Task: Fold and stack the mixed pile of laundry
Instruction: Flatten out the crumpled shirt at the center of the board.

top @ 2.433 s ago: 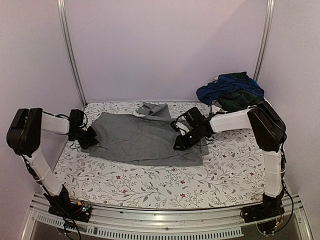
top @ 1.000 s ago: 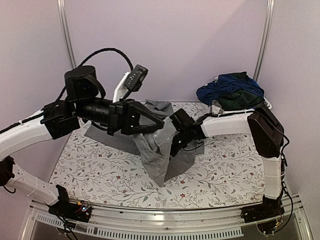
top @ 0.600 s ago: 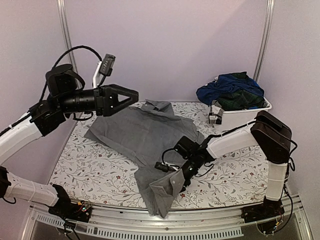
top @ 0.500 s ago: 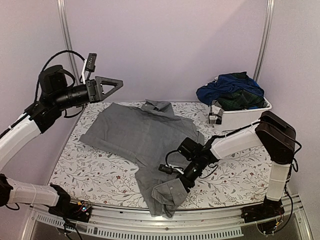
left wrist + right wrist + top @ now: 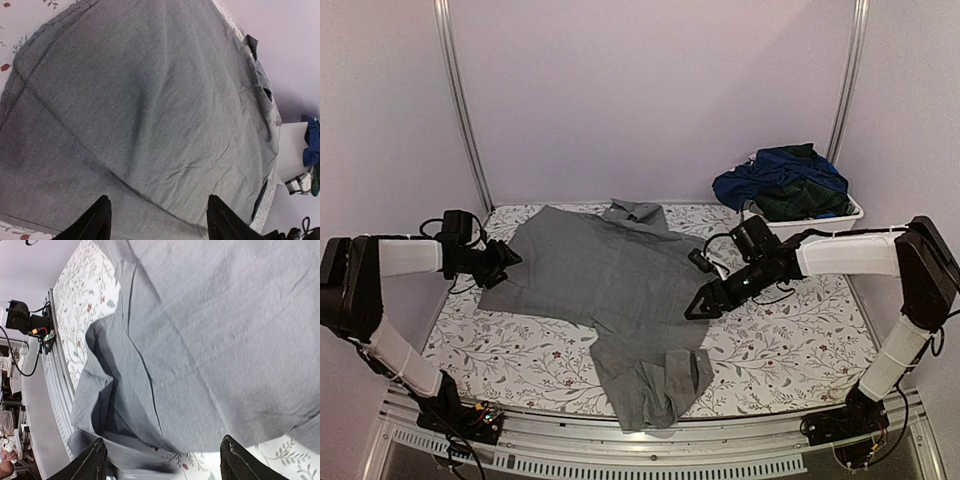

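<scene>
One grey shirt [image 5: 610, 270] lying flat, collar pointing right, long axis left-to-right

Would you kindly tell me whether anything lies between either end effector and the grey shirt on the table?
Nothing visible does. The left end effector is open at the grey shirt's left edge, the right end effector open at its right edge, both wrist views showing only its fabric directly ahead.
</scene>
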You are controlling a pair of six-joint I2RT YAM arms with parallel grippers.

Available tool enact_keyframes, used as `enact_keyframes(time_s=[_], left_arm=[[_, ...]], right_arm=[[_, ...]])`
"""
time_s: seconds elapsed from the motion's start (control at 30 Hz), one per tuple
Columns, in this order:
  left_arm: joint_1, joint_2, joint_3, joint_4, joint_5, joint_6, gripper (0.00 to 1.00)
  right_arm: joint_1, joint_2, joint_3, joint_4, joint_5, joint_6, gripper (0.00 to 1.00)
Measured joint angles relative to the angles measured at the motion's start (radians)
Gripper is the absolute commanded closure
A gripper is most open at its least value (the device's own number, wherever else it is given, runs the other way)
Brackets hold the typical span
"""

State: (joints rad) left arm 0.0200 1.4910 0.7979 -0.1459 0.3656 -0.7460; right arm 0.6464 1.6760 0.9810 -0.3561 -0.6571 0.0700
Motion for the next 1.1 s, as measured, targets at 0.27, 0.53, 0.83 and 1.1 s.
enact_keyframes(time_s=[0.27, 0.53, 0.83, 1.1], left_arm=[[-0.002, 0.145, -0.016, 0.005, -0.072, 0.01, 0.43], [0.002, 0.084, -0.161, 0.116, -0.067, -0.058, 0.51], [-0.09, -0.257, -0.392, -0.028, -0.032, -0.163, 0.52], [-0.116, -0.438, -0.274, -0.229, -0.088, -0.138, 0.49]], right_arm=[[0.072, 0.171, 0.209, 0.057, 0.048, 0.058, 0.2], [0.081, 0.315, 0.205, 0.101, 0.09, 0.106, 0.26], [-0.016, 0.132, -0.022, 0.126, 0.165, 0.164, 0.25], [-0.03, 0.061, -0.008, -0.043, 0.254, 0.168, 0.26]])
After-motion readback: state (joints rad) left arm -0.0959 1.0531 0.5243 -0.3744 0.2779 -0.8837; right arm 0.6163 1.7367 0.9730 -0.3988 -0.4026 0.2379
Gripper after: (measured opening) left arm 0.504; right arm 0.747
